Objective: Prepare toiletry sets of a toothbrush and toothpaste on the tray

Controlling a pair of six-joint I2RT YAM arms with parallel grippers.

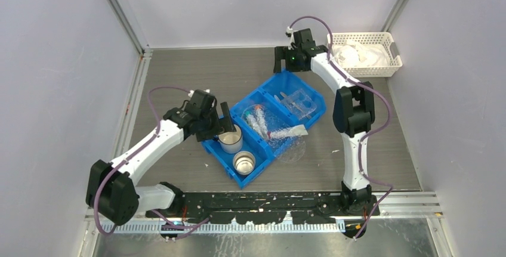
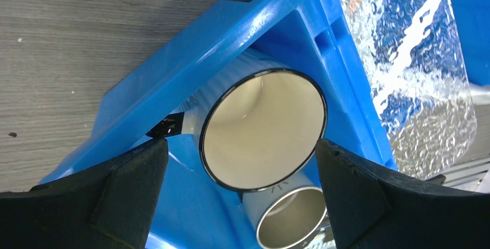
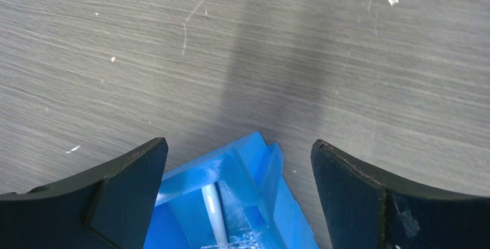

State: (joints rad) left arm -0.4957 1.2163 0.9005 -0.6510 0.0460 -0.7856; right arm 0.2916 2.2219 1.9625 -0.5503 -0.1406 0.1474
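The toiletry sets (image 1: 258,120) are clear-wrapped packets lying in the middle compartment of the blue bin (image 1: 310,87). One more packet (image 1: 289,132) lies across the bin's near-right rim. A small clear tray (image 1: 298,102) sits in the bin's far compartment. My left gripper (image 1: 230,127) is open, its fingers (image 2: 124,185) on either side of a white black-rimmed cup (image 2: 263,129) without touching it. My right gripper (image 1: 279,61) is open and empty above the table, just beyond the bin's far corner (image 3: 242,168).
A second, metal-rimmed cup (image 1: 243,163) stands in the same left compartment, also in the left wrist view (image 2: 292,217). Crumpled clear plastic (image 1: 291,149) spills over the near rim of the bin. A white lattice basket (image 1: 382,66) with white packets stands at the back right.
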